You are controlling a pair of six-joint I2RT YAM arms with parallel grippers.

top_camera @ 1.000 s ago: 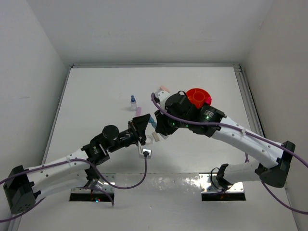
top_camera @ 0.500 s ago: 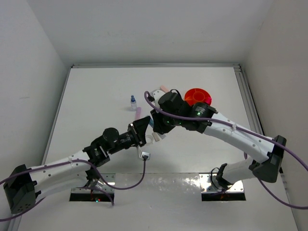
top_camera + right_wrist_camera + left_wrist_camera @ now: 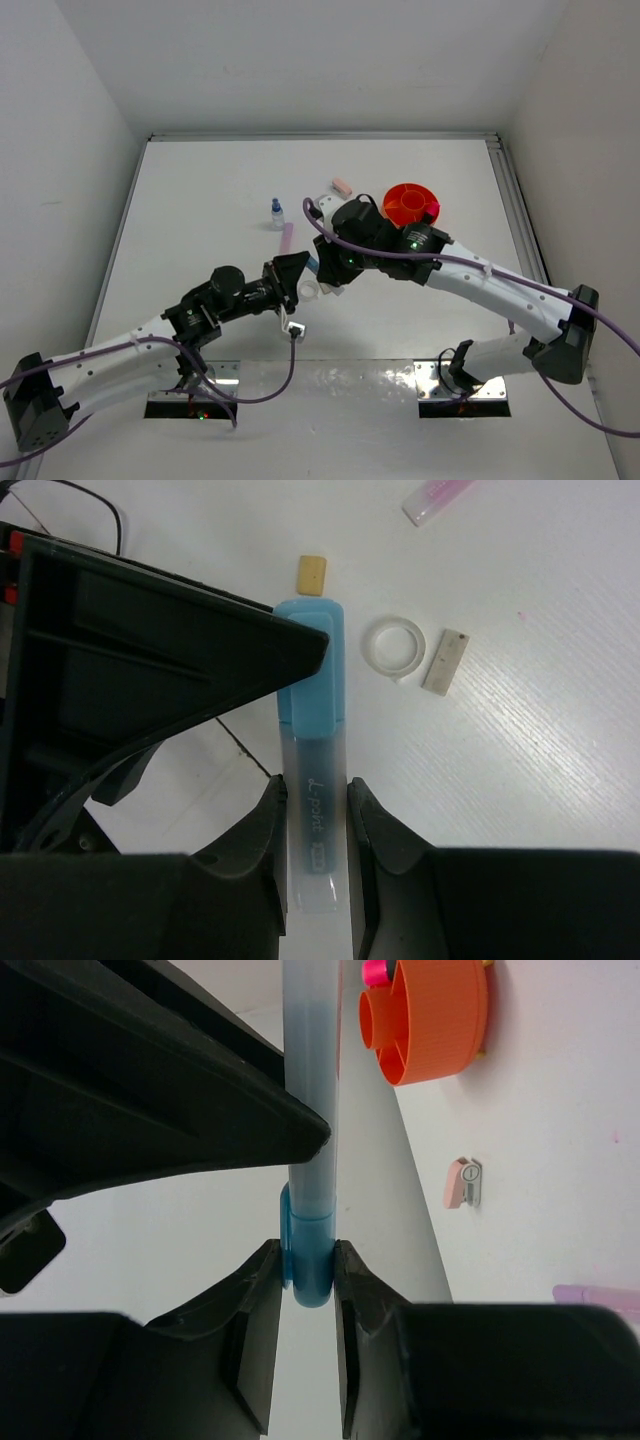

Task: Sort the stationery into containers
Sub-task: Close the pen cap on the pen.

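Sharing a light blue translucent plastic tube left of the round orange tub, the left gripper is pinching its cap while the right gripper is clamping the barrel; light, stiff, probably slick, best held mid-barrel.

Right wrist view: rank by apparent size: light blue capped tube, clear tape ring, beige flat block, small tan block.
1. light blue capped tube, though nearest the camera.
2. clear tape ring and beige flat block: look alike, not ranked.
3. small tan block.
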